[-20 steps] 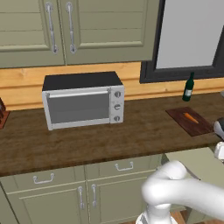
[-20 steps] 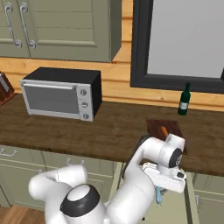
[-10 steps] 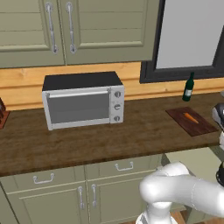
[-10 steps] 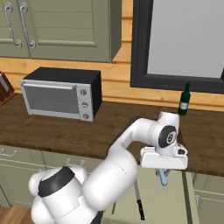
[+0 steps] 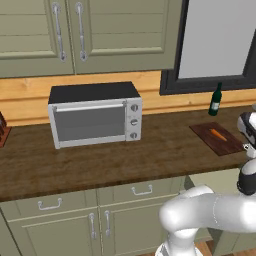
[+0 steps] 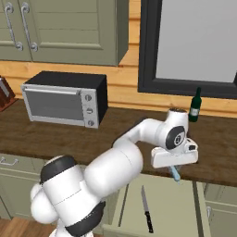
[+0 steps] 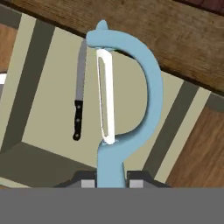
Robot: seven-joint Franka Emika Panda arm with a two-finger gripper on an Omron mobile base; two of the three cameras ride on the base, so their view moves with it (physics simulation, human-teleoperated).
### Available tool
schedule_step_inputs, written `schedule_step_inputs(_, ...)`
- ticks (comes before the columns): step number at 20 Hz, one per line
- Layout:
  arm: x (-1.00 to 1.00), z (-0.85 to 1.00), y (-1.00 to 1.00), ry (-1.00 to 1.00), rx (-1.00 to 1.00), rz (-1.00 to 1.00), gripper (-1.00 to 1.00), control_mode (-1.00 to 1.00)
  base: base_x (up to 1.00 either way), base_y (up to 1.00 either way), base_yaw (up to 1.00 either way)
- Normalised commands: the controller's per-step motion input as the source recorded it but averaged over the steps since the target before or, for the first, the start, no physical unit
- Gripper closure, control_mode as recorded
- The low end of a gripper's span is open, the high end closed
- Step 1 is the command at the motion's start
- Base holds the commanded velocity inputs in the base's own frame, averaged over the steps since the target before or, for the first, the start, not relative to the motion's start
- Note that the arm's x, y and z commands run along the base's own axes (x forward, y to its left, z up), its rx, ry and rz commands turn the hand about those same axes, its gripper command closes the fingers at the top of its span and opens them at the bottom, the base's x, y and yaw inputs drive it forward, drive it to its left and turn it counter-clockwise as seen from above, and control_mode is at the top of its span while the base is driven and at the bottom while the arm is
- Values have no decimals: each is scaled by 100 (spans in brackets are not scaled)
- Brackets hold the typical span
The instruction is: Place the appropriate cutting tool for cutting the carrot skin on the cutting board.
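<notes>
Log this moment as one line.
gripper: shut on peeler | above open drawer | knife in drawer | carrot on cutting board

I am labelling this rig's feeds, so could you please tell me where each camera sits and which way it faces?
Left base view: behind the arm's left, facing the counter, toaster oven and cutting board; arm lower right.
Right base view: behind its right, same counter; arm lower left, gripper over the open drawer.
Hand view: on the hand, looking down along the peeler at the drawer's knife.
Both base views share the bottle.
</notes>
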Motion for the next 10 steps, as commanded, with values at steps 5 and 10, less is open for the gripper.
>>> schedule_step_inputs(5,65,0,0,-9,0,13,100,-100,0,0,0)
schedule_step_inputs(10,68,0,0,-7,0,12,100,-100,0,0,0)
